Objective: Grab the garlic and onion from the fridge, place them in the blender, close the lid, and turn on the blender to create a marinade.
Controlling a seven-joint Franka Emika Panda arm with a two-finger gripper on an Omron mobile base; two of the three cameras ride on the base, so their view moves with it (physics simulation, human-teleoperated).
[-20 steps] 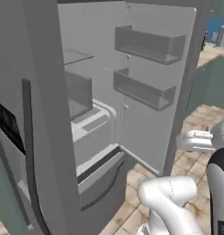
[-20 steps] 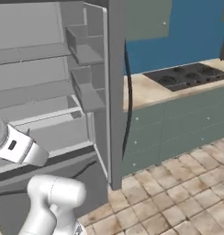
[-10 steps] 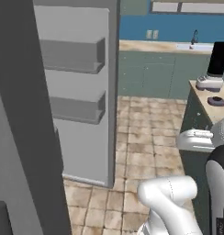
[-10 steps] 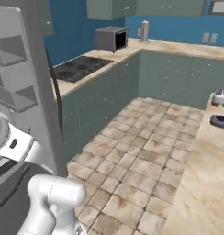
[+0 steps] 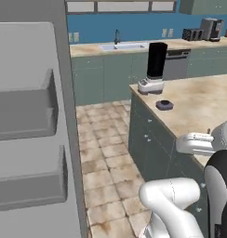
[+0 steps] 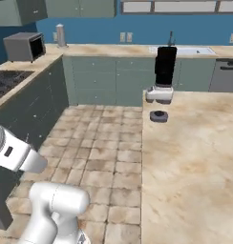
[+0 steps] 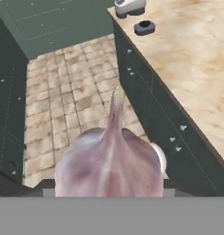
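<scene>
**Carrying a garlic bulb toward the blender**

Gripped between the jaws, a garlic bulb [image 7: 109,158] was seen at the bottom centre of the hand view, pale with purple streaks, its tapered stem pointing up the frame. The jaws were set fairly wide, closed on the bulb's broad body; the fingertips themselves were hidden behind it.

The bulb was judged light and firm, but clad in dry papery skin that could slip or flake, and rounded enough to roll under uneven pressure. A hold across the widest part of the body was judged soundest; the thin stem would likely bend or tear.

The blender [image 5: 155,69] stood on the tabletop [image 5: 203,104] in the upper middle of the left base view, its black jar on a light-grey base. The lid [image 5: 164,105] lay just below it, apart from the jar. The fridge [image 5: 34,139] filled the left side of that view, its door bins facing the camera. No onion could be made out.
</scene>
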